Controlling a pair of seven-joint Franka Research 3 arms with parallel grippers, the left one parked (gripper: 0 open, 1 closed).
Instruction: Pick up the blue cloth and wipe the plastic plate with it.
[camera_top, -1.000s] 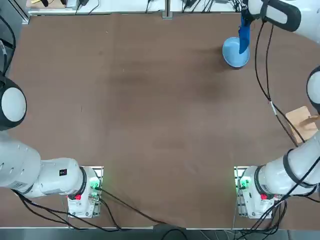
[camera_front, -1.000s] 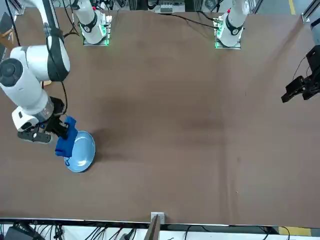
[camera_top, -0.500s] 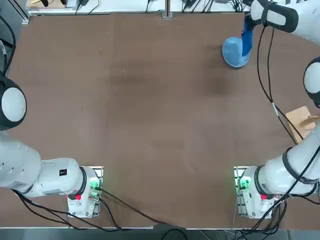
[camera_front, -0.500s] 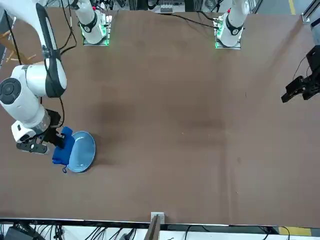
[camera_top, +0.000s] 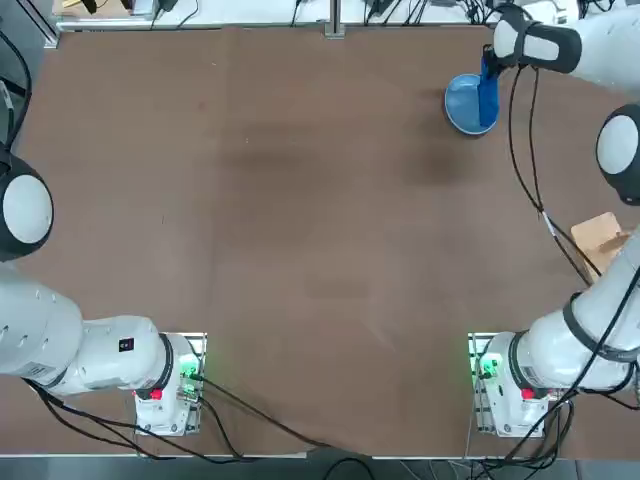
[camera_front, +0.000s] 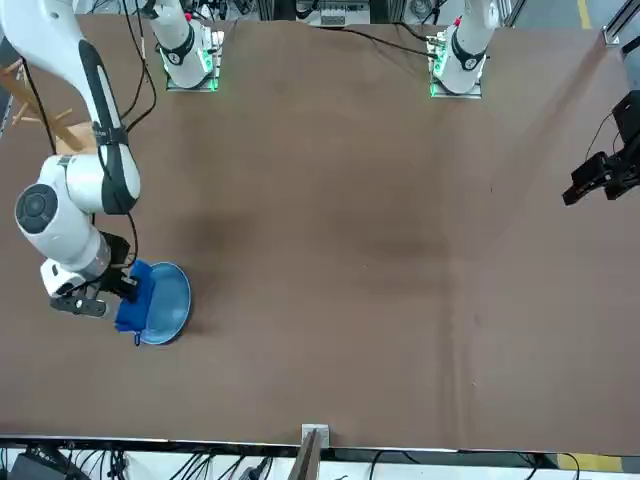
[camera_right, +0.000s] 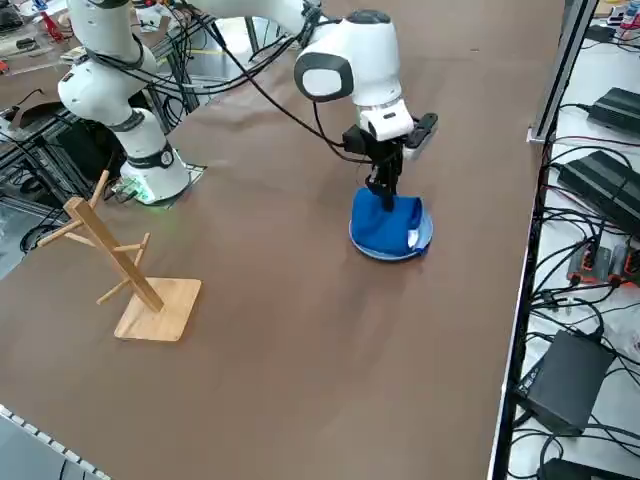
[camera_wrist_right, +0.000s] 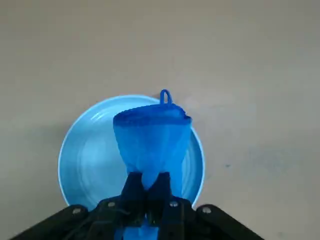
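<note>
With the right gripper (camera_wrist_right: 147, 192) clamped fully shut on the upper end of the blue cloth (camera_wrist_right: 151, 144), the pick-up step reads as complete and the wipe is the step in hand. The cloth hangs from the fingers as a bunched, fan-shaped drape — its lower edge spreads over the plastic plate (camera_wrist_right: 87, 160), and a small loop at that edge lies just past the plate's rim. In the right side view the gripper (camera_right: 384, 190) points straight down directly above the plate (camera_right: 423, 238), and the cloth (camera_right: 387, 224) appears to rest on the dish and cover much of it; whether it presses firmly cannot be told. The plate (camera_top: 460, 103) sits at the far right of the table (camera_top: 300, 220), well apart from the wooden rack (camera_right: 125, 275) near the right edge. As a judgement, the next move calls for keeping the grip closed and the cloth low enough to stay in contact — then sweeping it sideways across the plate's face without dragging the light dish along.
</note>
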